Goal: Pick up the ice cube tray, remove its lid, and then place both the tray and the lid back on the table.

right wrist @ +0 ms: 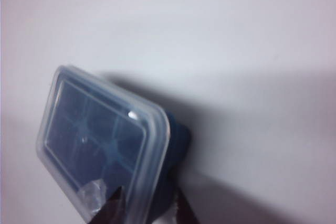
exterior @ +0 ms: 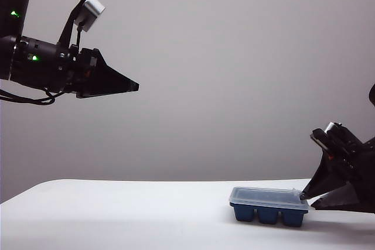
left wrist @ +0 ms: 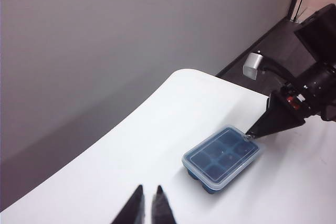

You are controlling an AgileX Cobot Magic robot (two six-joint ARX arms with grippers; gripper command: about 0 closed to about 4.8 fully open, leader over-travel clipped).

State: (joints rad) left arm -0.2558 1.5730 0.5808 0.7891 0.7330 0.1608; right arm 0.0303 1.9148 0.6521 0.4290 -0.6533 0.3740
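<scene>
At about four o'clock in the exterior view, low on the table's (exterior: 117,215) right side, the right gripper (exterior: 309,198) sits with its jaws spread, one finger above and one below the right short end of the tray (exterior: 268,213). Its upper fingertip (exterior: 304,194) meets the lid (exterior: 266,197) at that end's corner; whether it presses there or only touches, I cannot tell. In the right wrist view the two dark fingertips (right wrist: 181,208) straddle the near short end of the tray (right wrist: 176,150) and lid (right wrist: 100,135), parted and not clamped on either.

The lid is on the tray, its translucent rim overhanging the blue body all round, and the tray rests flat on the table. Its long axis runs from three to nine o'clock in the exterior view, with the right end pointing at the right gripper and three compartments showing along the near side. From the left wrist view the tray (left wrist: 210,179) lies slantwise, its long axis from about one to seven o'clock, with the right gripper (left wrist: 253,135) at its one o'clock end beside the lid's (left wrist: 223,153) corner.

Up at ten o'clock in the exterior view, the left gripper (exterior: 135,86) hangs high above the table, well apart from the tray, jaws closed on nothing and pointing toward three o'clock. Its fingertips (left wrist: 148,203) stand nearly together in its own wrist view.
</scene>
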